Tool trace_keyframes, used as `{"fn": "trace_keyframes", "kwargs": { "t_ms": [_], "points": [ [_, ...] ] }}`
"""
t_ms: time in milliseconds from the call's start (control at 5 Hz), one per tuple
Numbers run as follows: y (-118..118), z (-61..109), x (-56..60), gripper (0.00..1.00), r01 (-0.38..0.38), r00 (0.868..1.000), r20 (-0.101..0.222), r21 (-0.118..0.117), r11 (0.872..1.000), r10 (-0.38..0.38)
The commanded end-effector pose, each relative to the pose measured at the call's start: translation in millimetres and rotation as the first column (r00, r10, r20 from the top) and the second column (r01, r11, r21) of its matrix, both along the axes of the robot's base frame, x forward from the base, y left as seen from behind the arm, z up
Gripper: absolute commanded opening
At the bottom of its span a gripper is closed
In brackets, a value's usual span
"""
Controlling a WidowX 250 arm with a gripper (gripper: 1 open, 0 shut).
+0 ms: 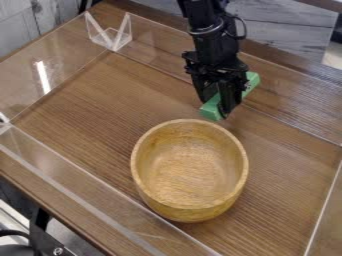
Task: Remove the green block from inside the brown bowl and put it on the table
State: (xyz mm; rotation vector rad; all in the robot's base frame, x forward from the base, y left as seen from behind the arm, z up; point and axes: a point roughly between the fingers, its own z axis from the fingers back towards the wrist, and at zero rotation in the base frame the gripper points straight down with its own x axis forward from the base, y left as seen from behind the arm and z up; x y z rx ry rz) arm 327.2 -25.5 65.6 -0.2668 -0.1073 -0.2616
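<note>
1 green block beyond brown bowl, 1 round tan bowl on wood-grain table

The black robot arm reached down from the top of the view, right of centre; its gripper pointed downward, the fingertips close together; the jointed linkage above showed dark and bulky, its finer details too small to tell.
</note>
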Motion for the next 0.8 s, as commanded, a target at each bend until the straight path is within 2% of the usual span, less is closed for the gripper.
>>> {"fn": "trace_keyframes", "kwargs": {
  "t_ms": [0, 600],
  "points": [
    [-5.3, 25.4, 5.8, 0.0, 0.013, 0.997, 0.081, 0.008, 1.0, -0.014],
    [-21.3, 24.5, 3.8, 0.0, 0.044, 0.996, 0.083, 0.008, 0.999, -0.044]
  ]
}}
